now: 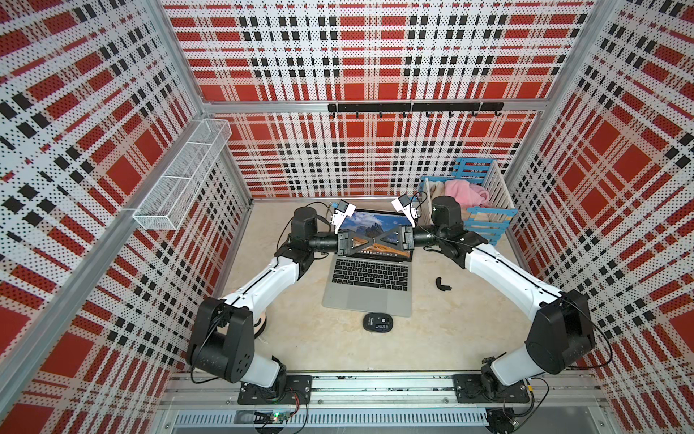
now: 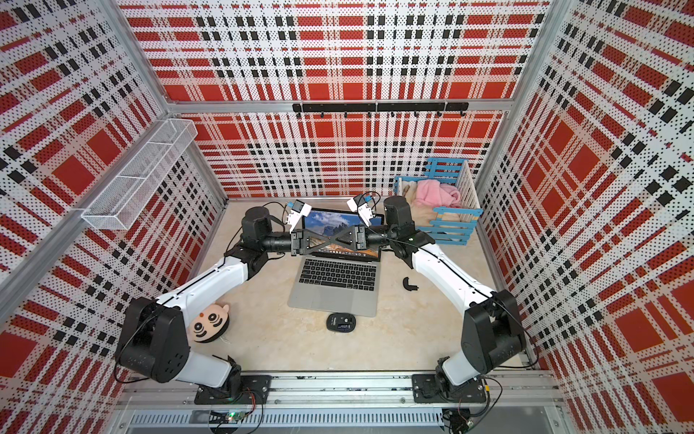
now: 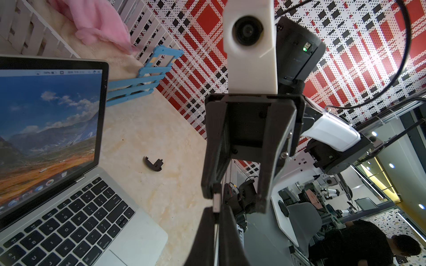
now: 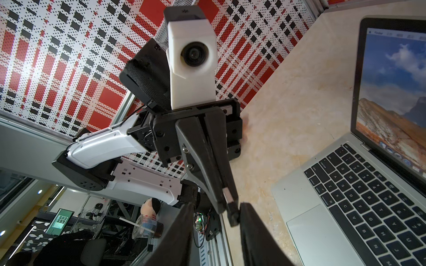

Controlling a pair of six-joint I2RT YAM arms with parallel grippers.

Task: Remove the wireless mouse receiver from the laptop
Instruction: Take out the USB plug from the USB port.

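The laptop (image 1: 368, 297) (image 2: 330, 297) stands open mid-table, its screen showing a mountain landscape. Above the screen my two grippers meet tip to tip. My left gripper (image 1: 375, 239) (image 3: 216, 209) is shut on the wireless mouse receiver (image 3: 216, 202) (image 4: 232, 214). The pale plug lies between its fingers and the dark stub sticks out past the tips. My right gripper (image 1: 385, 239) (image 4: 216, 207) is open, its fingers on either side of the stub. One finger touches the stub and the other stands well apart.
A black mouse (image 1: 377, 322) lies in front of the laptop, and a curved black cover piece (image 1: 442, 284) lies to its right. A blue-and-white crate (image 1: 484, 221) with pink cloth stands at the back right. A toy face (image 2: 209, 324) lies near the left arm's base.
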